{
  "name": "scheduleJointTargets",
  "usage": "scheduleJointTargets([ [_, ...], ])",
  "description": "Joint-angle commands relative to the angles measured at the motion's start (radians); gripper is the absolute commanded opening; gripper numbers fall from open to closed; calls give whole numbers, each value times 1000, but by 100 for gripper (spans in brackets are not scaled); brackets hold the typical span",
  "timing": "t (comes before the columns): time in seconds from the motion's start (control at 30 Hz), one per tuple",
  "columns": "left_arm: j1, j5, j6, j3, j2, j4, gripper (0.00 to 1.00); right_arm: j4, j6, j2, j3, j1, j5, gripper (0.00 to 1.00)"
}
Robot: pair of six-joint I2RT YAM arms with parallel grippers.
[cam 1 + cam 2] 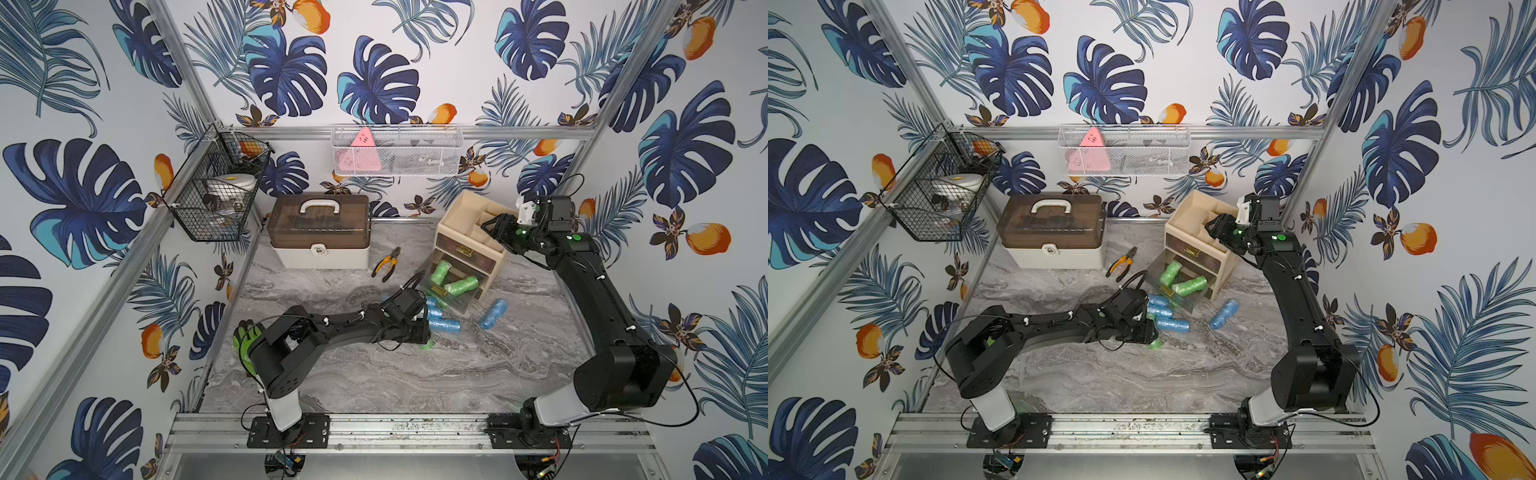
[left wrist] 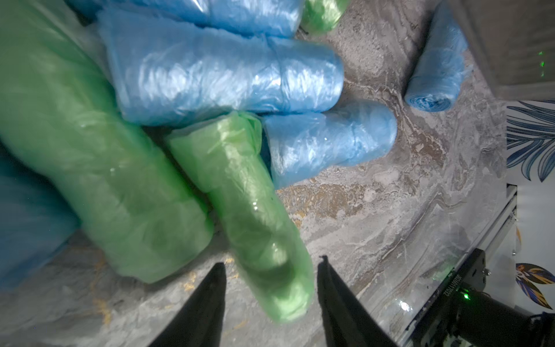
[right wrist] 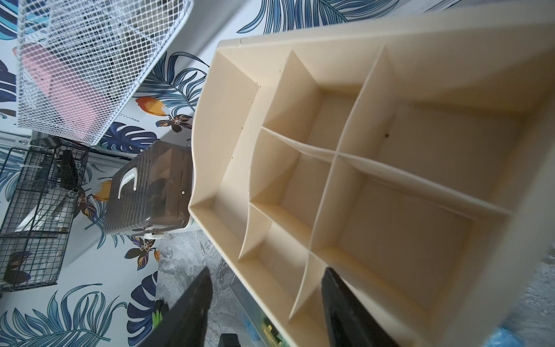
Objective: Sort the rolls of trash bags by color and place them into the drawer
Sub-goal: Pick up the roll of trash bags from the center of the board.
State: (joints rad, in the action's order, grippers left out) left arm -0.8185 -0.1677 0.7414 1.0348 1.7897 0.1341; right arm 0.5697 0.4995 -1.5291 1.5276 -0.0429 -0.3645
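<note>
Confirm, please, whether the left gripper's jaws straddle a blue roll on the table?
Not quite: the left gripper straddles a green roll, not a blue one, on the table; the left wrist view shows it.

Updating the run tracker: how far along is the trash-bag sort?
Done: green rolls lie in the open drawer. In hand: left gripper, fingers either side of another green roll on the table, not yet closed. Left: that roll, the bigger green one beside it, and the blue rolls outside the drawer. Right gripper hovers open over the organizer top.
</note>
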Motion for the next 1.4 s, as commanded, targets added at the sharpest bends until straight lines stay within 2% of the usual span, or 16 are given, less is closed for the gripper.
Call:
scheduleJointTargets([
  [0.0, -7, 12, 21, 8, 23, -47, 51, 9, -6, 2, -3, 1, 22, 61],
  [0.33, -8, -15, 30, -9, 42, -123, 38, 12, -10, 0, -7, 1, 25, 61],
  [0.5, -10, -16, 30, -7, 45, -120, 22, 13, -10, 1, -7, 3, 27, 61],
  [0.67, -11, 11, 35, -47, -25, -90, 9, 13, -9, -3, -12, 3, 25, 61],
  [0.83, -11, 5, 15, -77, -117, -42, 1, 6, -8, 3, -21, 3, 27, 61],
  [1.13, -10, 23, -96, -96, -345, 131, 0, -7, -3, 1, -26, 6, 12, 61],
  [1.37, -8, 12, -305, 48, -389, 285, 0, -10, 1, -2, -20, 6, 6, 61],
])
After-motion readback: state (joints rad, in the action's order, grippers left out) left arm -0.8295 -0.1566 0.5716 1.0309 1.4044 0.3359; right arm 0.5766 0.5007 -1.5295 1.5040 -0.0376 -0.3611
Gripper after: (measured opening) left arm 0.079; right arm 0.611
